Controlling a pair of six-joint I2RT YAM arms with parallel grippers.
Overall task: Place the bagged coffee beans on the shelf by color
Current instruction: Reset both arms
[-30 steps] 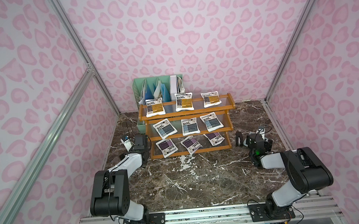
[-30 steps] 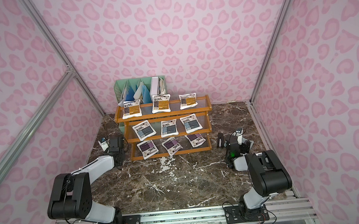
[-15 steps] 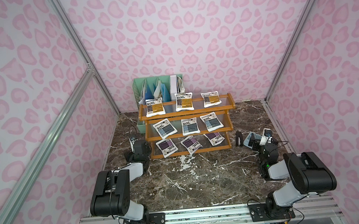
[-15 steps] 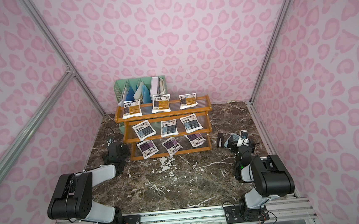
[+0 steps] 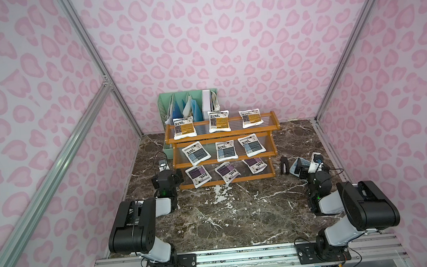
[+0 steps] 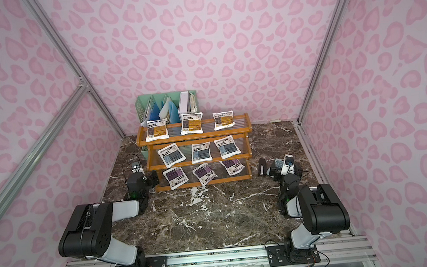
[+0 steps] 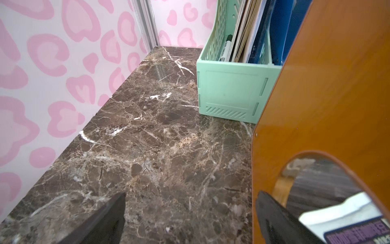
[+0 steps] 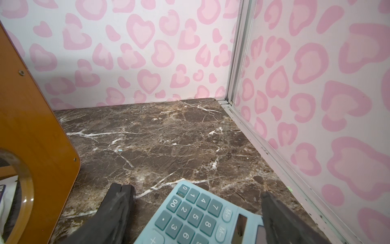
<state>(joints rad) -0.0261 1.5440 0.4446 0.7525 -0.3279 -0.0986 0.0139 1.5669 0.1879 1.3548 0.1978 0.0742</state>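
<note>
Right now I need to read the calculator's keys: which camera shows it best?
The right wrist view: the calculator sits close, number keys legible, between the fingers of the open right gripper. In both top views the calculator is small and partly hidden behind that arm's wrist. The left wrist view does not show it.

Shelf: the stepped three-tier rack of orange-brown wood and clear ribbed panels (image 5: 220, 135) stands on the dark marble table (image 5: 239, 215), near the back wall.
Top tier: three white puffy pouches with orange labels (image 5: 184, 127) (image 5: 218, 121) (image 5: 251, 118), side by side.
Middle tier: three white puffy pouches with blue-grey labels (image 5: 196, 153) (image 5: 225, 151) (image 5: 251, 147), side by side.
Bottom tier: three white puffy pouches with purple labels (image 5: 198, 176) (image 5: 227, 172) (image 5: 256, 165), side by side.
Behind its left end: the mint-green plastic file holder (image 5: 165, 109).
Right of it: the pale blue calculator (image 8: 196, 213), on the table, apart from the rack.
</note>
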